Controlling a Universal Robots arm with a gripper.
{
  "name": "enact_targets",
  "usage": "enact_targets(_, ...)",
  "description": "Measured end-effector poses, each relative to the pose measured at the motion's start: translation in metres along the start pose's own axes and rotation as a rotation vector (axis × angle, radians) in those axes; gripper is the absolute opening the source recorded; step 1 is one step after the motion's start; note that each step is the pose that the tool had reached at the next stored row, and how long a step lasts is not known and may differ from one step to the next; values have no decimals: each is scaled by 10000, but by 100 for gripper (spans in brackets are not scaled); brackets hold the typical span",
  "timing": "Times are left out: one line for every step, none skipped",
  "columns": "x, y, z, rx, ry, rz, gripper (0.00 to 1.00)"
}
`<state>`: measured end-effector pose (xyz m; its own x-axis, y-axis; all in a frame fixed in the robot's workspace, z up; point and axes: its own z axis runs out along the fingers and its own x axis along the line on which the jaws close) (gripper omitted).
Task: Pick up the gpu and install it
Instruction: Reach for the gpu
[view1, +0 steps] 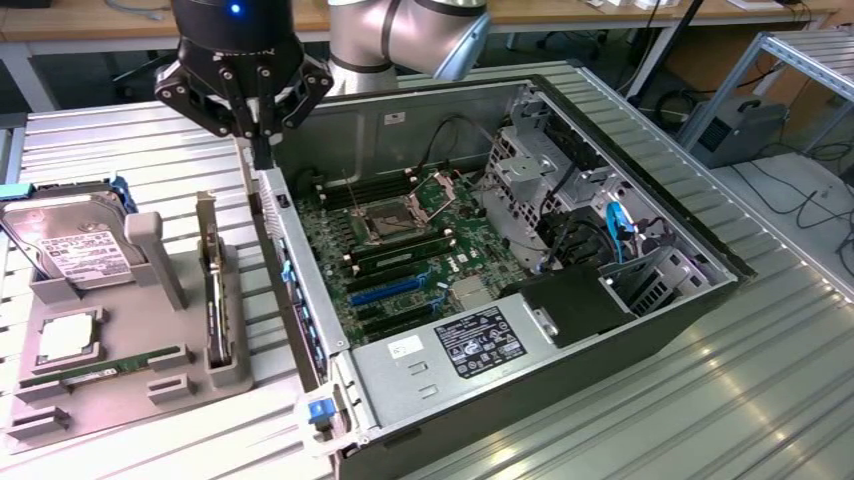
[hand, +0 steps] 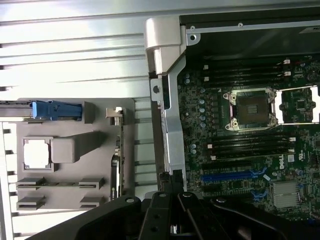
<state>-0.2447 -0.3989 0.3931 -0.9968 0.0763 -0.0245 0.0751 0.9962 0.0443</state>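
1. Gpu (view1: 210, 272) stands on edge in a tray (view1: 230, 376) slot, just beside the case (view1: 627, 340), long axis parallel to the case's wall
2. Gripper (view1: 262, 148) hangs over that wall, jaws shut, holding nothing
3. From the gripper, the gpu lies toward the exterior view's left and lower in that view, near but apart

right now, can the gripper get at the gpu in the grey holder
Probably yes: the gpu stands on edge with nothing over its top; the gripper, fingers shut, hangs over the case wall beside it.
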Motion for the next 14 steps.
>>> enact_targets(10, -1, 0, 0, 0, 0, 11)
enact_targets(19, -1, 0, -1, 0, 0, 11)
enact_targets(28, -2, 0, -1, -1, 0, 11)
enact_targets(37, -3, 0, 0, 0, 0, 11)
enact_targets(48, -4, 0, 0, 0, -1, 11)
enact_targets(56, -5, 0, 0, 0, 0, 11)
enact_targets(65, -5, 0, -1, 0, 0, 11)
enact_targets(74, -6, 0, -1, 0, 0, 11)
enact_targets(84, -7, -1, 0, 0, 0, 11)
enact_targets(98, -9, -1, 1, 1, -1, 11)
enact_targets(106, -10, -1, 0, 0, -1, 11)
enact_targets(115, -12, -1, 0, 1, 0, 11)
enact_targets(124, -14, -1, 0, 0, -1, 11)
enact_targets(131, -16, -2, 0, 1, -1, 11)
